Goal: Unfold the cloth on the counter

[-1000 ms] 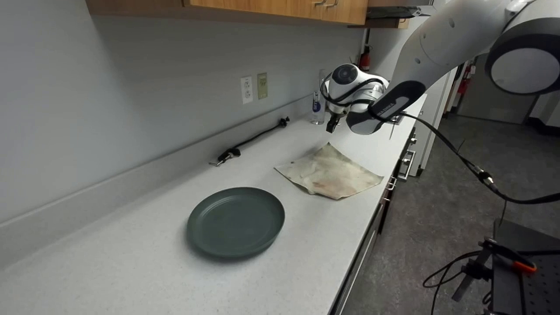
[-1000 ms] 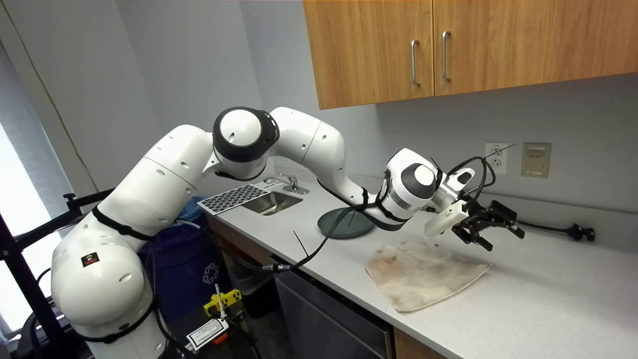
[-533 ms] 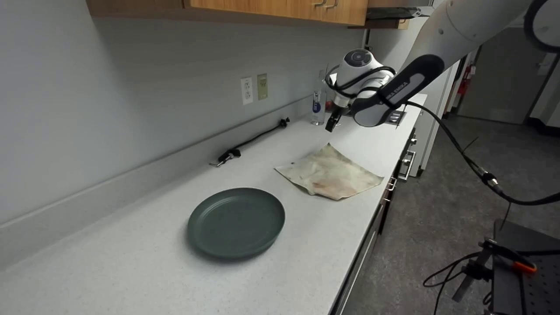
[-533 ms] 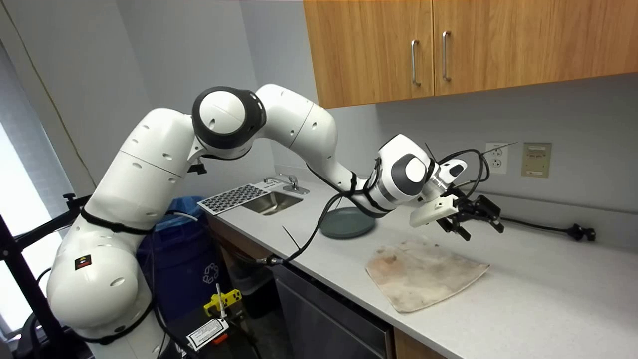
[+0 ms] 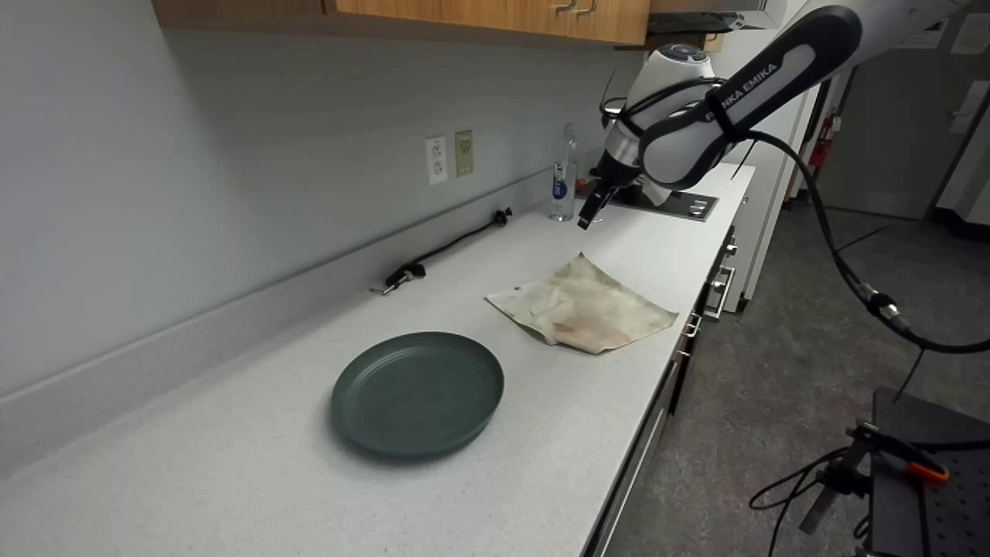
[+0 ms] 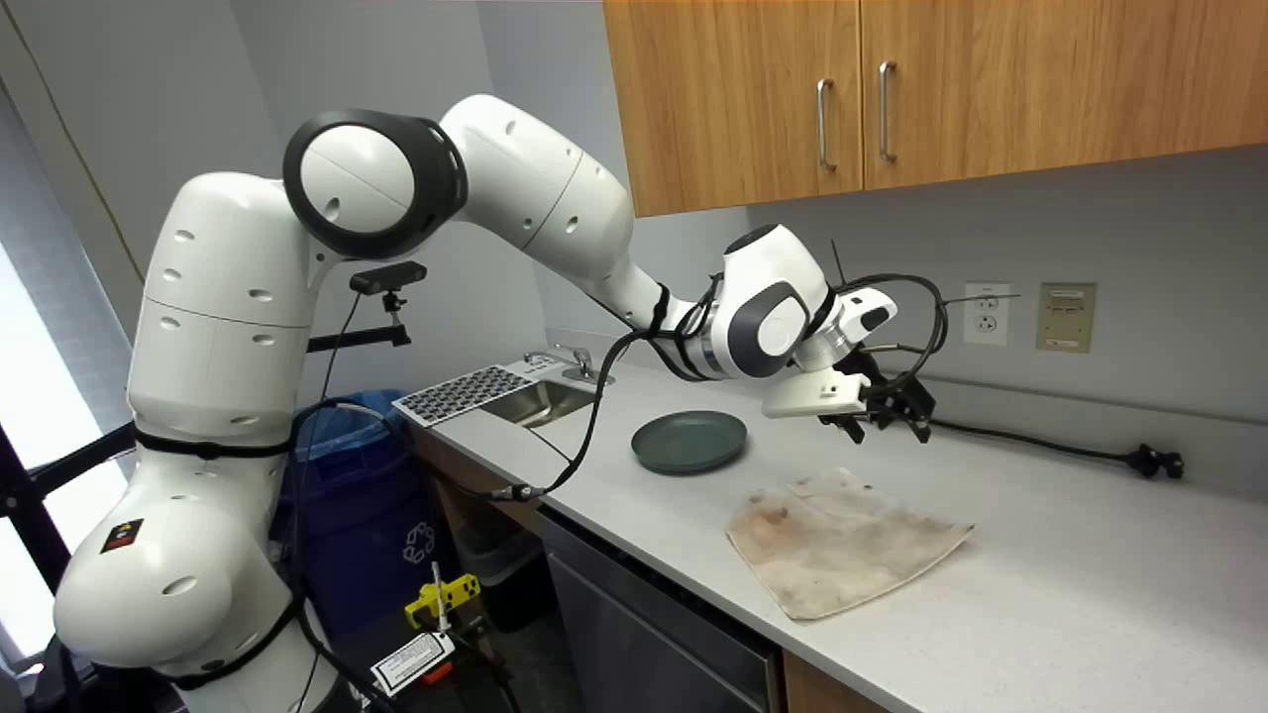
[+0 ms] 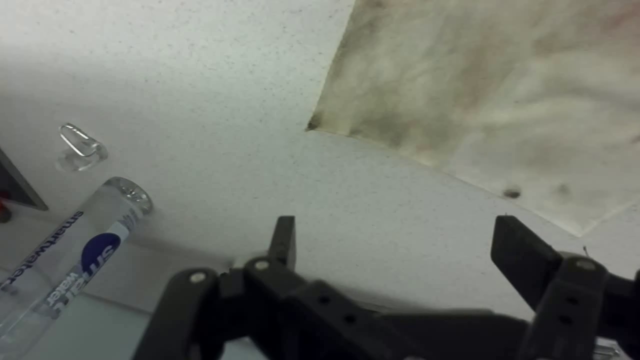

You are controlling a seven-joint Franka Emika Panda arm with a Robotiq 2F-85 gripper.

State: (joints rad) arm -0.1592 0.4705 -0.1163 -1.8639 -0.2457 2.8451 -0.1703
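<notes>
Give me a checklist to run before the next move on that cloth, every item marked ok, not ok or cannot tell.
1. Grip: ok; the fingers stand wide apart with nothing held.
2. Clearance: ok; the fingers are above the counter, not touching the cloth.
3. Placement: ok; the cloth lies close to, but short of, the counter's front edge.
4. Flatness: not ok; the cloth is spread out but wrinkled.
5. Hidden folds: cannot tell; its underside is out of sight.
6. Obstacles: ok; the plate and the upright water bottle both stand apart from the cloth.
</notes>
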